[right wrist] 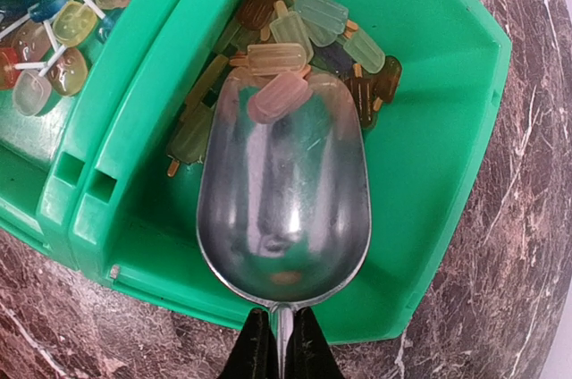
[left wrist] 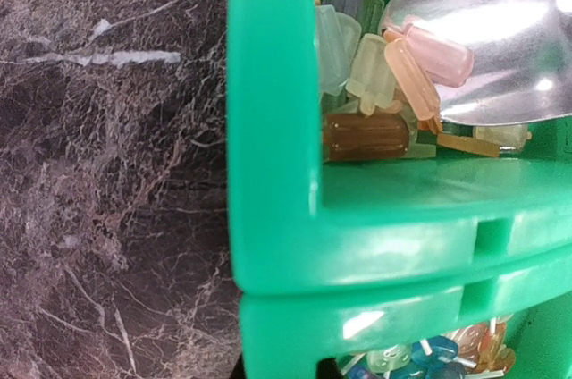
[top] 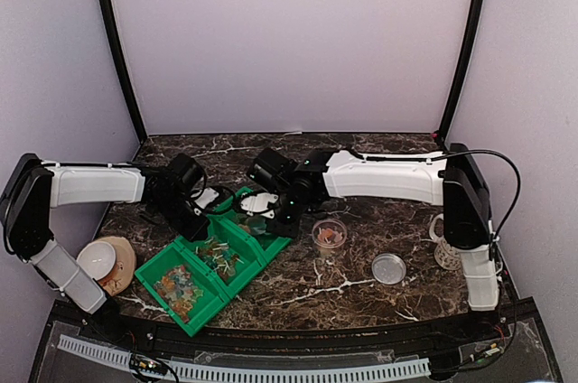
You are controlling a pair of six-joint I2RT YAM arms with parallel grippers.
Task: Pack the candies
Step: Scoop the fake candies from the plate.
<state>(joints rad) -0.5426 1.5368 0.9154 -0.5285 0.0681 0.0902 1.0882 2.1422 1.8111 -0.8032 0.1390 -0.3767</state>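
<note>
Candies (right wrist: 295, 26) mostly lie in the green bin (right wrist: 429, 173), a few in the small tub (top: 329, 235). Right gripper (right wrist: 279, 343) clamps the scoop (right wrist: 281, 200), one pink sweet (right wrist: 279, 97) aboard; left gripper (top: 197, 217) is clamped on the bin's rim.

The dark marble table (top: 361, 297) carries joined green bins (top: 200, 267) left of centre, a clear tub (top: 329, 236) and a round lid (top: 389, 267) to their right, and a wooden disc (top: 124, 266) far left.
</note>
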